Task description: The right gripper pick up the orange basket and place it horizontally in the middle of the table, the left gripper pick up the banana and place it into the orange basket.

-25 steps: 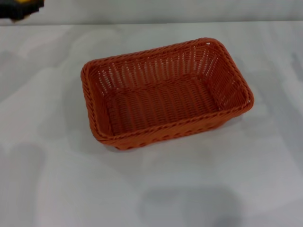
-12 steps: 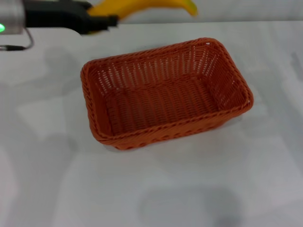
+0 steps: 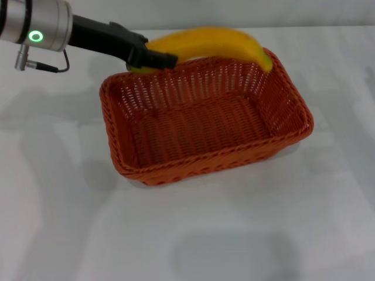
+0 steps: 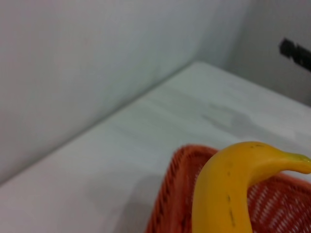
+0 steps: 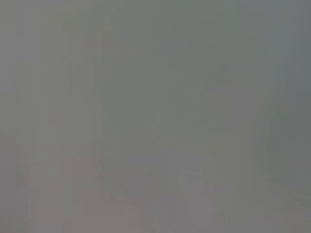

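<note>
One arm carried fruit.
We saw the left gripper (image 3: 153,59) clamp the banana (image 3: 214,44) over the orange basket (image 3: 205,170) (its near end was hidden).

Head overhead; wrist close behind banana (image 4: 228,194)

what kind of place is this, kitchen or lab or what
Probably a robot test bench, not a kitchen: a bare white table, a plain wall behind, and only an orange basket and the left gripper holding a banana.
</note>
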Tool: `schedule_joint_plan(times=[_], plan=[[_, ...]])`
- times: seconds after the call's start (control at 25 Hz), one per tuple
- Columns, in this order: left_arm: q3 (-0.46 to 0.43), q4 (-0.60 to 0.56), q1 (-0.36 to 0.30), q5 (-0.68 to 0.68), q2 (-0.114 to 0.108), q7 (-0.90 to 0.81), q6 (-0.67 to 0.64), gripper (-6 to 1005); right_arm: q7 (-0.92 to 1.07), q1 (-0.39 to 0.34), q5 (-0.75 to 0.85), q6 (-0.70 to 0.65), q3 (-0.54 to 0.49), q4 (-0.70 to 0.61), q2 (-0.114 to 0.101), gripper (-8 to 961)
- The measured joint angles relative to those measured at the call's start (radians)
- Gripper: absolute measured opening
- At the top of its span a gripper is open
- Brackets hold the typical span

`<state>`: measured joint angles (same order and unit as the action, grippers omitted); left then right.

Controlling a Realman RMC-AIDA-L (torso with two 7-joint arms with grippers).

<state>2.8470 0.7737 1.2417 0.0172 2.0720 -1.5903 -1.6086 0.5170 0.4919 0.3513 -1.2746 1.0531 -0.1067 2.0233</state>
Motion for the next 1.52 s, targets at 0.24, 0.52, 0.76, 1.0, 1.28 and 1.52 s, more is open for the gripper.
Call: schedule_joint_plan(times=[0.24, 0.52, 0.76, 1.0, 1.28, 1.52], plan=[[0.000, -0.052, 0.033, 0.114, -0.002, -0.017, 0.008, 494, 0.000, -0.003, 0.000, -0.001, -0.001, -0.001, 0.000, 645], [0.000, -0.053, 0.031, 0.124, 0.003, -0.019, 0.023, 498, 0.000, -0.007, 0.000, -0.005, -0.001, -0.001, 0.000, 645], [0.000, -0.069, 0.020, 0.124, 0.004, -0.019, 0.045, 527, 0.006, -0.016, 0.000, -0.022, 0.000, 0.000, 0.000, 645], [0.000, -0.072, 0.004, 0.115, 0.005, -0.010, 0.047, 686, 0.024, -0.024, 0.000, -0.031, 0.004, -0.002, 0.000, 645], [-0.002, -0.002, -0.087, -0.124, -0.001, 0.075, 0.047, 766, 0.026, -0.032, 0.000, -0.037, 0.003, -0.002, 0.000, 645], [-0.001, 0.010, -0.273, -0.542, -0.007, 0.147, 0.049, 767, 0.026, -0.032, 0.000, -0.047, 0.003, -0.002, 0.000, 645]])
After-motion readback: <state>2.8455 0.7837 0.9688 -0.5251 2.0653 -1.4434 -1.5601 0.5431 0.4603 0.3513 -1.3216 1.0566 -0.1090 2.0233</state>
